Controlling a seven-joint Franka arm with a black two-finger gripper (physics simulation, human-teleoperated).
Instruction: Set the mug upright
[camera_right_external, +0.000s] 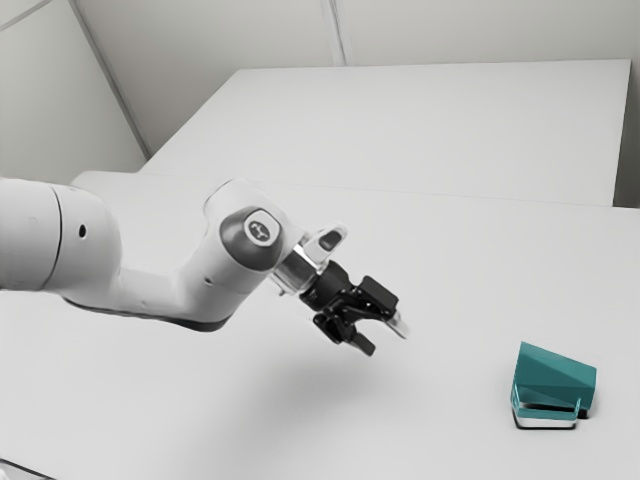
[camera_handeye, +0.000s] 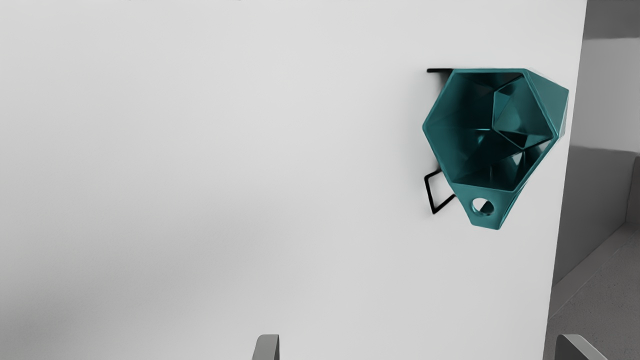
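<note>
Container count: one mug (camera_right_external: 556, 378). The unit lay on its side on the tabletop (camera_right_external: 450, 430), near one edge, at the exterior view's right and well apart from the claw (camera_right_external: 384, 338). Its six-sided mouth (camera_handeye: 439, 100) faced the claw side; the interior showed teal facets down to the base. One handle (camera_handeye: 485, 223) extended from the body, with one round opening through it. Claw state: spread, its two fingers (camera_handeye: 267, 348) standing wide apart.
</note>
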